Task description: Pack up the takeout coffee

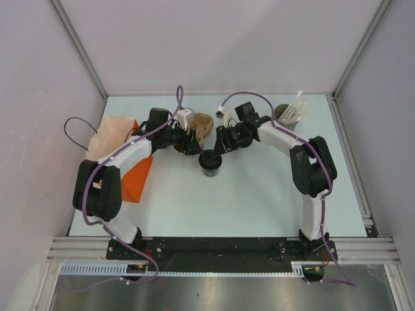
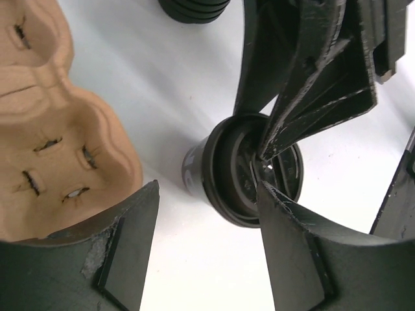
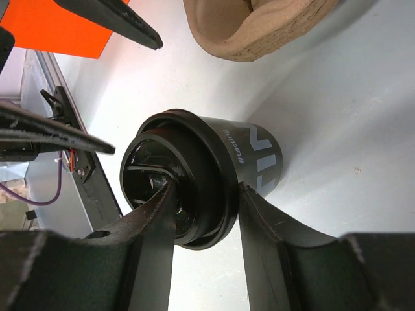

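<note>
**A:** Top view: where does the takeout coffee (image 1: pixel 211 163) stand?

**B:** On the table (image 1: pixel 259 201), mid-field and lid upward, its long axis apparently near vertical. It sits between the two grippers. The right gripper (image 1: pixel 217 151) reaches its rim from the right, and the left gripper (image 1: pixel 194 147) is just beside it on the left. The pulp carrier (image 1: pixel 203 124) lies just behind it. The orange bag (image 1: pixel 133 180) is well apart, at the table's left side beyond the left arm.

**A:** Left wrist view: how do the left jaws stand?

**B:** The left gripper (image 2: pixel 207 194) is spread and holds nothing. The takeout coffee (image 2: pixel 224 178) lies straight ahead of its gap, and the pulp carrier (image 2: pixel 58 129) is to one side. A finger (image 2: pixel 311 97) of the right gripper comes down onto the lid.

**A:** Right wrist view: is there a grip?

**B:** Yes. The right gripper (image 3: pixel 207 191) pinches the lid's edge, one finger in the lid's recess and the other on the outer wall of the takeout coffee (image 3: pixel 253 152).

**A:** What does the next move turn on?

**B:** Probably this: only the right arm has hold of it, while the orange bag (image 3: pixel 58 26) lies on the left arm's side.
</note>
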Robot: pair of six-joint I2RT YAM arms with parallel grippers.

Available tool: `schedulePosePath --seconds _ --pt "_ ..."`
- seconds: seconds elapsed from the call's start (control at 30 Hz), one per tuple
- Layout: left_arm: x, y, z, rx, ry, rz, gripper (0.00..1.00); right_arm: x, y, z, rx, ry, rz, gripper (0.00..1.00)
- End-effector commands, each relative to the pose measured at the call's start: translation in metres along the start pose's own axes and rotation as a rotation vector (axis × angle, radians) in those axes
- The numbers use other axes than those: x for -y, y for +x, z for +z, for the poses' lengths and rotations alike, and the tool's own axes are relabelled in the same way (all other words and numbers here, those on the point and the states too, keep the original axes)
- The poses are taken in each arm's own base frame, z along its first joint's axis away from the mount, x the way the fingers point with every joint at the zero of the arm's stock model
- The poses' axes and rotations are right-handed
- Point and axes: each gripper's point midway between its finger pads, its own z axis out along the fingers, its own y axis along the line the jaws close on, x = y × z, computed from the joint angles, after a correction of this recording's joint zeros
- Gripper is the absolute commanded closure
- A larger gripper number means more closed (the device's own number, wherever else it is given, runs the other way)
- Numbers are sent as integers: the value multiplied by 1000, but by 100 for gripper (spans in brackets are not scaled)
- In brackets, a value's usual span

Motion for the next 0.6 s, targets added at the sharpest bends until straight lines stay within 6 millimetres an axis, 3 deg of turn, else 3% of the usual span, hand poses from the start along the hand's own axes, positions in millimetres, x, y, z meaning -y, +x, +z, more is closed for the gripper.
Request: schedulePosePath --seconds 0.0,0.33,0.57 --pt "-2 2 -8 -1 14 -5 34 4 8 2 -30 65 -37 57" --pt "-12 25 9 -55 97 -114 39 3 11 1 -42 66 -45 56" --pt "-14 29 15 -69 116 -136 45 3 13 2 -49 69 -46 56"
